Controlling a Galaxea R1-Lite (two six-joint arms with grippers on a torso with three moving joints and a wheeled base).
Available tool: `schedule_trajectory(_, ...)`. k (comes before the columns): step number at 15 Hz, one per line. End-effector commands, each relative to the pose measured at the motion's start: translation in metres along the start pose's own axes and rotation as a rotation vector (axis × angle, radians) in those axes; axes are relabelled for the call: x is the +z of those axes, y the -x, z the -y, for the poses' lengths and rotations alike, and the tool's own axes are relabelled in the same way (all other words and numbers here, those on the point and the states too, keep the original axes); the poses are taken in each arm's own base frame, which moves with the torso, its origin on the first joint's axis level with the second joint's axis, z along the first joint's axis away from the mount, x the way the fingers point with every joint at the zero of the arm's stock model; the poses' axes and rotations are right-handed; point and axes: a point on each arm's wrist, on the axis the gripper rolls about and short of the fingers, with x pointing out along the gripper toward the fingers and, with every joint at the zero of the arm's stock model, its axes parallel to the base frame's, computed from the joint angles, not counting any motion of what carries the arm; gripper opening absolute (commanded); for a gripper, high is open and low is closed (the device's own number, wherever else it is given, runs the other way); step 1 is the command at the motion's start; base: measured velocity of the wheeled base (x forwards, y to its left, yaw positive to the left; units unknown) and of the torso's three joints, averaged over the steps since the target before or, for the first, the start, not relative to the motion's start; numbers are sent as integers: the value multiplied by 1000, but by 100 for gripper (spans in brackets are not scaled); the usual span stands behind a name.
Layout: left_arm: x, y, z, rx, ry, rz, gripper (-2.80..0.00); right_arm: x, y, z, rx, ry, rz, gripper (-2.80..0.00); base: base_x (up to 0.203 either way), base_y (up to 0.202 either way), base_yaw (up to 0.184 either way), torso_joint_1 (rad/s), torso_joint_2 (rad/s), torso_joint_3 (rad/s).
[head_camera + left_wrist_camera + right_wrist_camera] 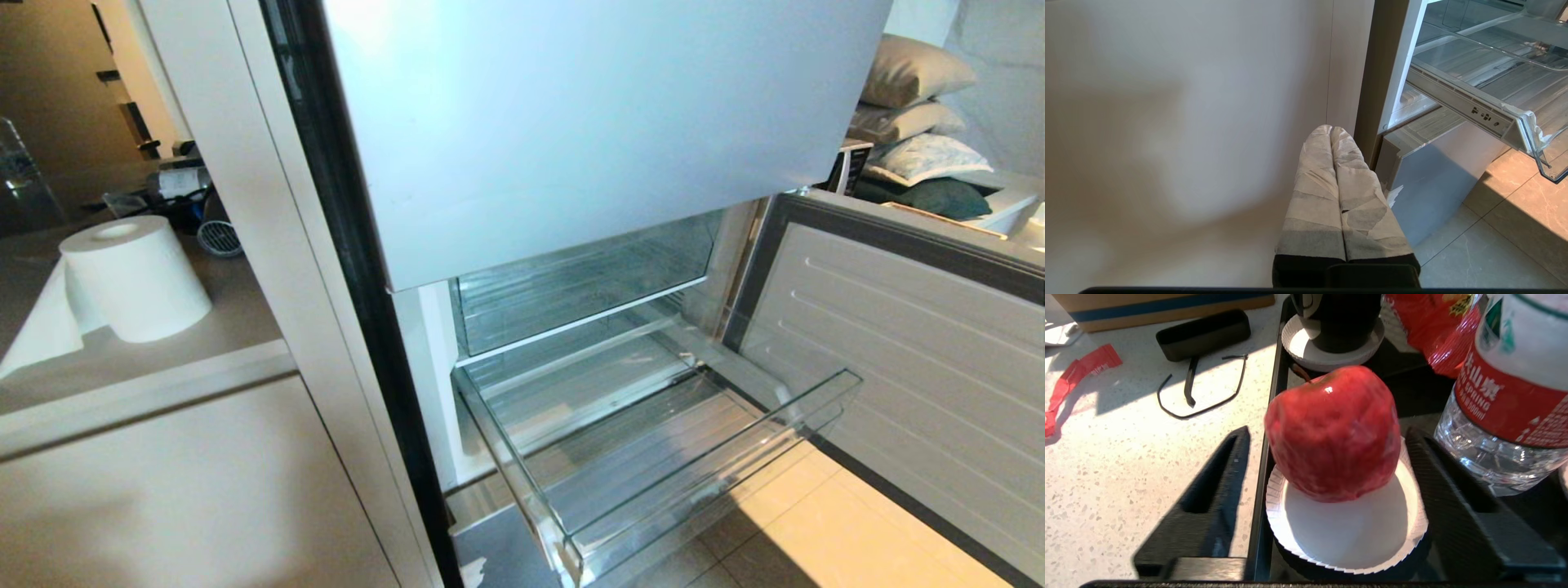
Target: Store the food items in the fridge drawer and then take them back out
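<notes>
The right gripper [1327,473] stands wide around a red apple [1333,433] on a white paper plate [1347,535]; the fingers are apart from the fruit. A water bottle [1506,388] stands at the apple's 3 o'clock. The fridge drawer [653,457] hangs pulled out, and the left gripper [1331,132] is pressed closed.

A paper roll [135,278] sits on the counter [122,359], pillows [914,106] stacked beyond the open door [898,367]. Elsewhere, a water bottle [1511,396] stands beside a paper plate [1347,535], red wrapper [1073,375] nearby.
</notes>
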Motion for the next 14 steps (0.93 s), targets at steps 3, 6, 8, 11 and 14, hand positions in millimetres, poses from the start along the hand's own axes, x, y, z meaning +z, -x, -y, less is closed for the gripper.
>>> schedule_trajectory(3, 0, 0, 0, 0, 0, -1, -280, 5, 4, -2, 5, 1, 10, 0, 0, 0, 0, 0, 0, 0)
schedule_trajectory(6, 0, 0, 0, 0, 0, -1, -280, 29, 23, -13, 41, -2, 40, 0, 0, 0, 0, 0, 0, 0)
schedule_trajectory(8, 0, 0, 0, 0, 0, -1, -280, 51, 44, -25, 58, 4, 73, 0, 0, 0, 0, 0, 0, 0)
schedule_trajectory(11, 0, 0, 0, 0, 0, -1, -280, 85, 80, -47, 65, 14, 147, -280, 0, 0, 0, 0, 0, 0)
schedule_trajectory(14, 0, 0, 0, 0, 0, -1, -280, 125, 124, -61, -27, -8, 281, -280, 0, 0, 0, 0, 0, 0)
